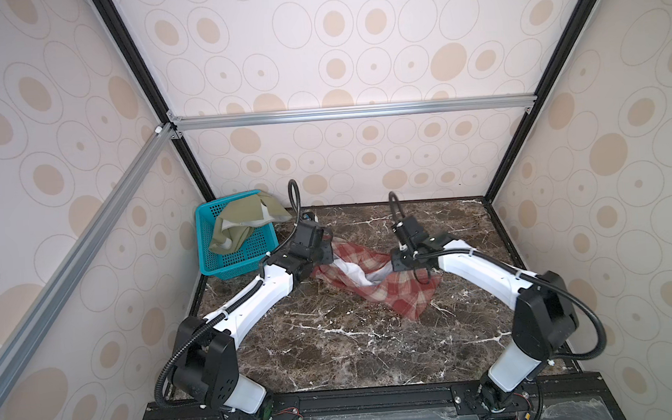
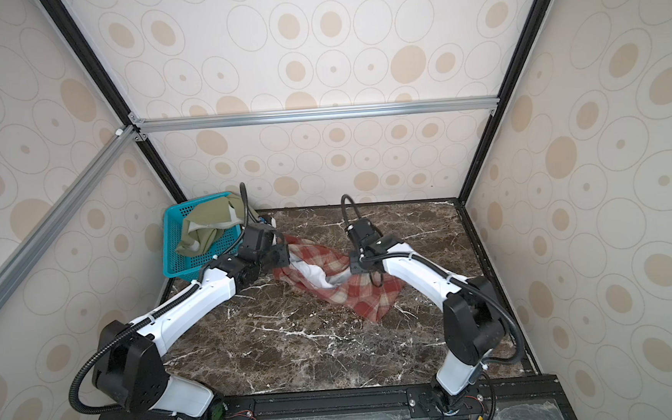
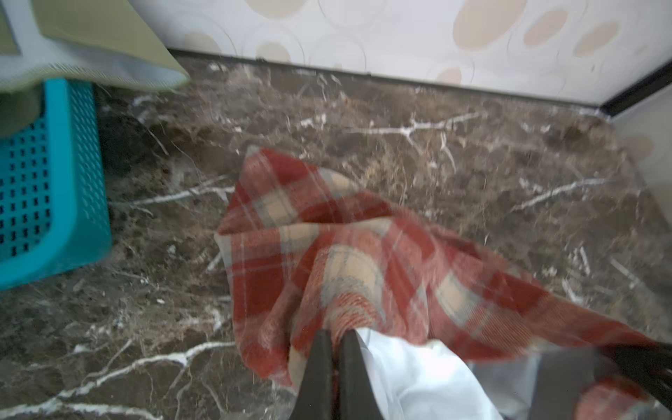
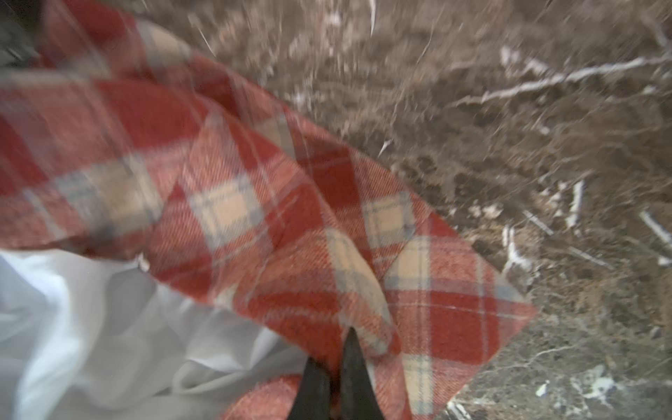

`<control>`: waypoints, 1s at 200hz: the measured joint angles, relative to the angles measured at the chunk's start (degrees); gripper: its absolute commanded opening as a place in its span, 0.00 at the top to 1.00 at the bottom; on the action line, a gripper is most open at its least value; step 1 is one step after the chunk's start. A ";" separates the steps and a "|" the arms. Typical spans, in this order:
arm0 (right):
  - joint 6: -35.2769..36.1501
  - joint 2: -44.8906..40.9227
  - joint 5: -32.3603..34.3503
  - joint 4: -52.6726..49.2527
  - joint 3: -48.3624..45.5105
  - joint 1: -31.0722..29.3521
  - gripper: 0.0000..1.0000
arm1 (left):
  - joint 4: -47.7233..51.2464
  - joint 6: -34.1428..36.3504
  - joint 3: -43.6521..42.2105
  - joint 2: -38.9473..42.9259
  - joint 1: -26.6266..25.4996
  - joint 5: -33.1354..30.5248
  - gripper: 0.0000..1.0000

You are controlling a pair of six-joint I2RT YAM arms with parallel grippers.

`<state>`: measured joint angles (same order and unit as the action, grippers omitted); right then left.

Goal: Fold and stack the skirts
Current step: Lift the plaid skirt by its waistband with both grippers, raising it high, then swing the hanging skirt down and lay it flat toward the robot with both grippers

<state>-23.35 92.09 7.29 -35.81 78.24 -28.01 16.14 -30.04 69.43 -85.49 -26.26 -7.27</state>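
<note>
The red-and-cream plaid skirt (image 1: 403, 295) (image 2: 363, 297) is held up crumpled over mid-table in both top views, its white lining (image 1: 354, 272) showing. My left gripper (image 1: 326, 253) (image 2: 282, 257) holds its left end and my right gripper (image 1: 400, 269) (image 2: 356, 269) its right end. In the left wrist view the left gripper (image 3: 336, 334) is shut on a plaid fold (image 3: 327, 247) beside the lining (image 3: 418, 374). In the right wrist view the right gripper (image 4: 332, 349) is shut on the plaid edge (image 4: 254, 203). The olive-green skirt (image 1: 239, 221) (image 2: 207, 223) (image 3: 91, 32) hangs over the basket.
A teal perforated basket (image 1: 245, 260) (image 2: 194, 267) (image 3: 54, 203) stands at the table's back left corner, close to the left wrist. The dark marble table (image 1: 334, 347) is walled by patterned panels on three sides. A black rail runs along the front edge.
</note>
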 measured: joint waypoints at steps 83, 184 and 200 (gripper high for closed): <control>9.94 -12.50 -11.50 -7.08 23.08 9.09 1.00 | -2.43 -0.98 17.51 0.48 5.57 -0.98 1.00; 8.90 16.02 -30.10 -9.90 53.88 24.11 1.00 | 0.59 -0.72 52.00 -21.22 8.09 5.79 1.00; 8.33 24.76 -31.52 -11.56 64.52 25.09 1.00 | 1.44 -1.29 60.13 -29.05 9.16 7.21 1.00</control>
<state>-15.03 116.86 -24.23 -47.37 142.76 -2.92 17.58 -31.33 129.56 -114.54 -17.10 -0.05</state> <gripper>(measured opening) 0.054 0.048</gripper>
